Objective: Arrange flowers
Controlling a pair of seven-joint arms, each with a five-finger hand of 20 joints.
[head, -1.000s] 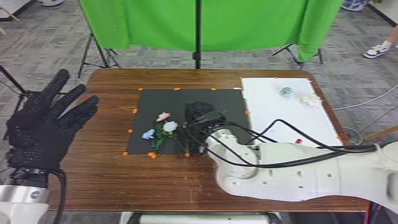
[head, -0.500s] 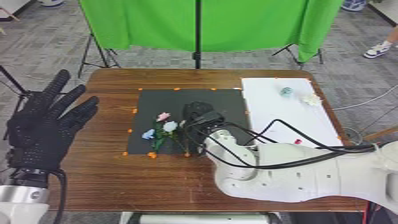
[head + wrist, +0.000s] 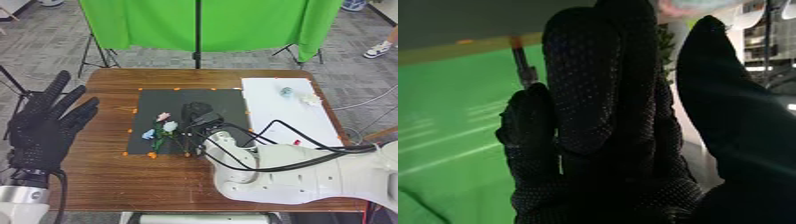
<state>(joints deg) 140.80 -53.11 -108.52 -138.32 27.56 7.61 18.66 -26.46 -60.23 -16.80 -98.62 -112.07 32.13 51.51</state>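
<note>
Flowers on black, a gloved hand close by

Three blooms, soft-looking and ruffled, lie toward nine o'clock on the flat black mat (image 3: 178, 96): a pink flower (image 3: 163, 116), a white flower (image 3: 170, 126) and a light blue flower (image 3: 148, 134), with thin green stems (image 3: 159, 144) toward six o'clock of them. Just beside them, toward two o'clock, is the right hand (image 3: 197, 110), black dotted fabric, its fingers curled and its thumb held apart; whether it touches a stem I cannot tell. In the right wrist view a blurred pinkish shape (image 3: 696, 6) shows beyond the gap. The left hand (image 3: 40, 135) is open, fingers spread, at nine o'clock beside the table.

On the smooth white sheet (image 3: 271, 117), at the table's two o'clock, a blue-green flower (image 3: 286, 92) lies near twelve and a cream flower (image 3: 311, 99) near one; a small red thing (image 3: 297, 142) is near six. Orange marks (image 3: 152, 155) dot the mat's edges. The table (image 3: 151, 185) is brown, grained wood. At twelve o'clock hangs a folded green cloth (image 3: 151, 25), over mottled grey carpet (image 3: 351, 65).
</note>
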